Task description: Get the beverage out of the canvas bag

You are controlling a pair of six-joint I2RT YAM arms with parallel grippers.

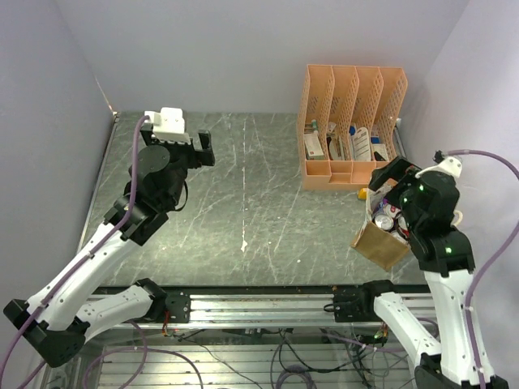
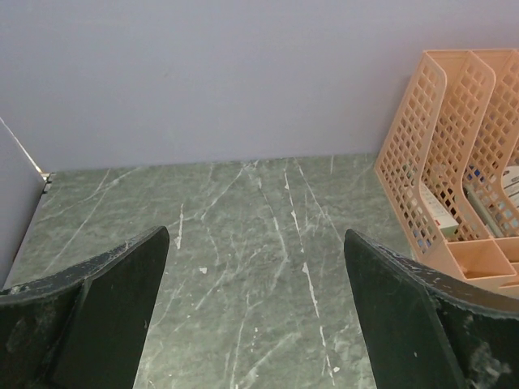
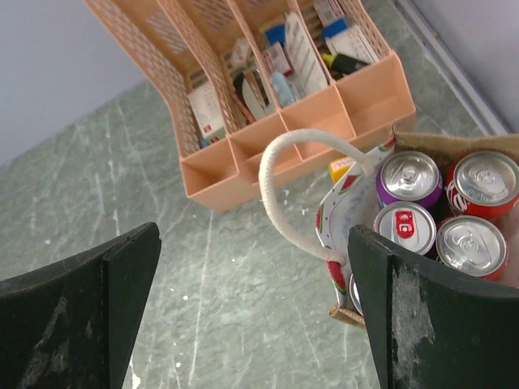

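On the left, the left gripper (image 2: 255, 237) is held above the far-left part of the green marbled table (image 1: 268, 186), close to the far-left corner. Its jaws are spread wide and nothing is held between them; only bare tabletop and the back wall are seen past its fingers (image 2: 122, 284).

Toward the middle, the surface is crossed only by pale veins and scuffs.

Over at the far-right corner, a peach-orange perforated file organizer (image 1: 324, 89) is stood against the back wall, and its slots are stuffed with small boxes and packets.

A small yellow item (image 1: 362, 193) is seen just in front of it, between the organizer and the bag.

Near the right edge, just in front of the organizer, the canvas bag (image 1: 379, 243) is stood, and its mouth is partly covered from above by the right wrist. The right gripper (image 3: 253, 235) is held over the bag's left side, jaws wide apart, with nothing gripped.

Inside the bag, at least five cans are packed upright: a purple can (image 3: 409, 180), a red can (image 3: 486, 180), two more (image 3: 405, 227) in front of them, and another partly hidden behind the right finger.

A white rope handle (image 3: 272, 174) is arched up between the open jaws, and the bag's white printed side wall stands by the cans on their left, so the way down is crowded.
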